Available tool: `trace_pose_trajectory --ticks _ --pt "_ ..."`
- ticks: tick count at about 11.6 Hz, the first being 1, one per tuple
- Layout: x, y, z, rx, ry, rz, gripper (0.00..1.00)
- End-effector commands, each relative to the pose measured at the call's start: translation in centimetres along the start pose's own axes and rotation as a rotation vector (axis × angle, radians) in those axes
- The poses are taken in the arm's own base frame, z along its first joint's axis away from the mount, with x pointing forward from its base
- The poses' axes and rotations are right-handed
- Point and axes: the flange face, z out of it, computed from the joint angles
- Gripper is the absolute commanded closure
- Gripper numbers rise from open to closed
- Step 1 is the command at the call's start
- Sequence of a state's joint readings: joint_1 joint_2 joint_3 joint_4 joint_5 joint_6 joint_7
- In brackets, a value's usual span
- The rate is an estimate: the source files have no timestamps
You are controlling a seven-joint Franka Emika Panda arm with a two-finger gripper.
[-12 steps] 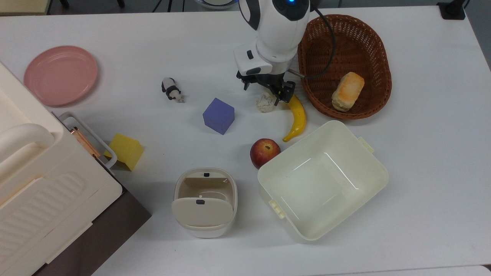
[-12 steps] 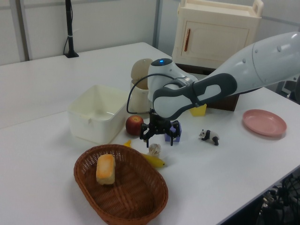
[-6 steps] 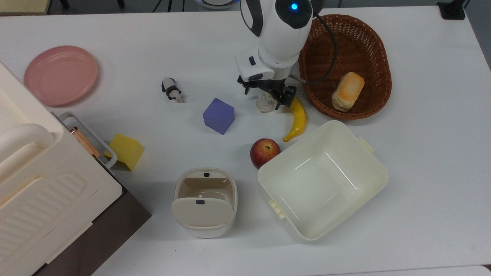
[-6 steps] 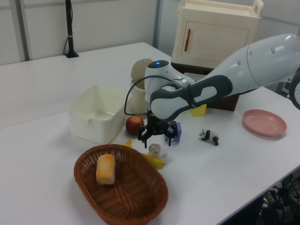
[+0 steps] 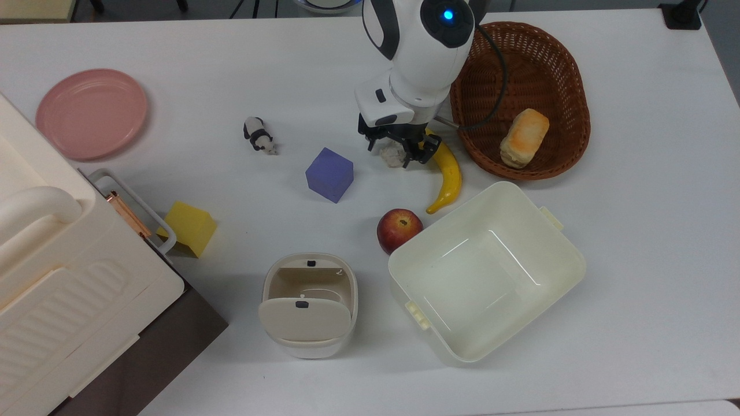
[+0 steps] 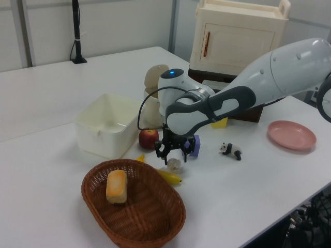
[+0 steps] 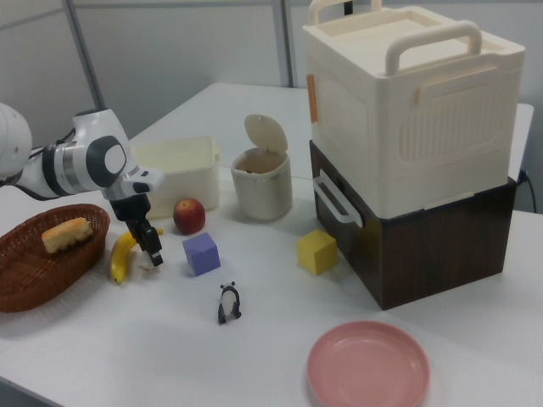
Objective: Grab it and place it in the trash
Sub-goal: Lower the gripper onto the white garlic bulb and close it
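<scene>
The crumpled white paper ball lies on the table between the purple cube and the banana; the left view has it just under the arm's hand. My gripper is down over the ball, open, with a black finger on either side of it. In the right view the gripper hangs close to the table beside the banana. The trash, a small cream bin with its flip lid open, stands near the table's front edge in the top view, also seen in the right view.
Close to the gripper are a banana, a purple cube and a wicker basket holding bread. An apple sits roughly between the ball and the bin, with a large cream tub beside the apple. A panda figurine, a yellow block and a pink plate lie to the top view's left.
The arm has come down and shifted slightly toward the top view's bottom, bringing the fingers from beside the paper ball to either side of it. The ball has shifted slightly toward the top view's left.
</scene>
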State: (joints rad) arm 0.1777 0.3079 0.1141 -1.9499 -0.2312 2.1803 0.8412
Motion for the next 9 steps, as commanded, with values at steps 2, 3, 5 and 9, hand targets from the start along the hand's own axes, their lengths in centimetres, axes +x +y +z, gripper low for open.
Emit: trace_pose_trajectory --ticks 2,3,5,9 --pt "0.1 -0.4 0.1 -0.006 0.027 -0.004 0.97" --pt "0.1 -0.4 0.2 -0.008 0.025 -0.004 0.97" --pt "0.2 -0.4 -0.1 -0.003 0.031 -0.003 0.97" --pt "3.7 1.0 -6.3 0.074 0.122 0.057 0.97"
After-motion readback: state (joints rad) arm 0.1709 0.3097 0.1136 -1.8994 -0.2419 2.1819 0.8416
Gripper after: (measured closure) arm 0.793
